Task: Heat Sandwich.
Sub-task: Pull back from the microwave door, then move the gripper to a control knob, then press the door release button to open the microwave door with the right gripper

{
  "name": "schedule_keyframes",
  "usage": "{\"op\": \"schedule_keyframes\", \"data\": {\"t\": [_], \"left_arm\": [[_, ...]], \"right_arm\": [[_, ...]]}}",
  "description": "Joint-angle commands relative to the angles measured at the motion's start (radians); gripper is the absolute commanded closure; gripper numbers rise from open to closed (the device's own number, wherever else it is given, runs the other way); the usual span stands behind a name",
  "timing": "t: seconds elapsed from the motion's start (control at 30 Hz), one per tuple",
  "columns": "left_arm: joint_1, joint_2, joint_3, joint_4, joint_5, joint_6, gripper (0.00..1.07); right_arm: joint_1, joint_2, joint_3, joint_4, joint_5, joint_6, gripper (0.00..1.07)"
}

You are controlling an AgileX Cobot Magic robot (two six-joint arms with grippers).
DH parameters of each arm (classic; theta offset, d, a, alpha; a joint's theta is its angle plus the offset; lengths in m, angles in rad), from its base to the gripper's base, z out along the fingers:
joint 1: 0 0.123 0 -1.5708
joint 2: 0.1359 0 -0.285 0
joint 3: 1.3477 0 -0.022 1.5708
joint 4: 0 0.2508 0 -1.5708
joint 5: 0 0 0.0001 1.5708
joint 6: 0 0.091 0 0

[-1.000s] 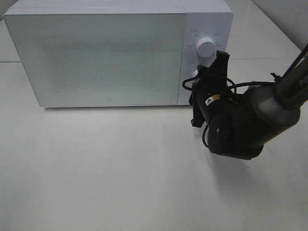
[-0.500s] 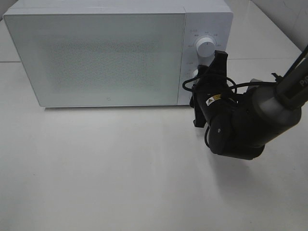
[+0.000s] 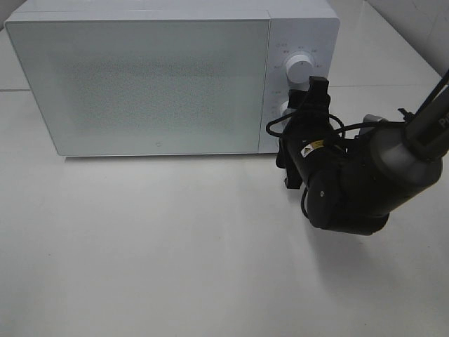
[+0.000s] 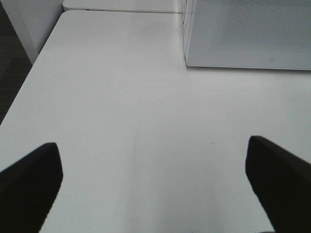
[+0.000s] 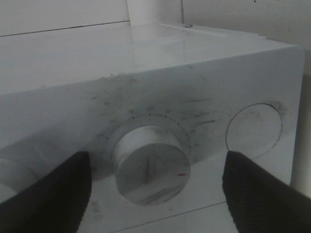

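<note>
right gripper (image 5: 154, 199) is gaping either side of the lower knob (image 5: 150, 162), gripping nothing; left gripper (image 4: 155, 189) is hovering wide open, empty, over table (image 4: 121, 97).

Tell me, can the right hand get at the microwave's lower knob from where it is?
Probably yes. The right hand is open, its fingers standing either side of the lower knob, with nothing between them and it.

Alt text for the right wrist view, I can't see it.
Right gripper open, its dark fingers straddling a white round dial on the microwave's control panel without touching it. A flat round disc sits beside the dial.
</note>
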Motion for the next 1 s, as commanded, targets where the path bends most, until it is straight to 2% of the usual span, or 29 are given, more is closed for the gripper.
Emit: {"op": "schedule_keyframes", "data": {"t": [0.03, 0.3, 0.43, 0.57, 0.77, 0.9, 1.0], "left_arm": [[0.003, -0.02, 0.001, -0.007, 0.0, -0.001, 0.09], [0.003, -0.02, 0.001, -0.007, 0.0, -0.001, 0.09], [0.003, -0.02, 0.001, -0.007, 0.0, -0.001, 0.09], [0.003, -0.02, 0.001, -0.007, 0.0, 0.0, 0.09], [0.003, -0.02, 0.001, -0.007, 0.0, 0.0, 0.09], [0.003, -0.02, 0.001, -0.007, 0.0, 0.0, 0.09], [0.003, -0.02, 0.001, -0.007, 0.0, 0.0, 0.09]], "right_arm": [[-0.011, -0.01, -0.018, -0.061, -0.078, -0.025, 0.31], [-0.011, -0.037, 0.014, -0.089, -0.035, -0.033, 0.31], [-0.011, -0.069, 0.065, -0.097, -0.027, -0.043, 0.31], [-0.011, -0.111, 0.125, -0.175, 0.018, -0.044, 0.31], [-0.011, -0.166, 0.197, -0.222, 0.082, -0.06, 0.32], [-0.012, -0.218, 0.233, -0.273, 0.163, -0.127, 0.32], [-0.012, -0.283, 0.241, -0.329, 0.307, -0.237, 0.32]]}}
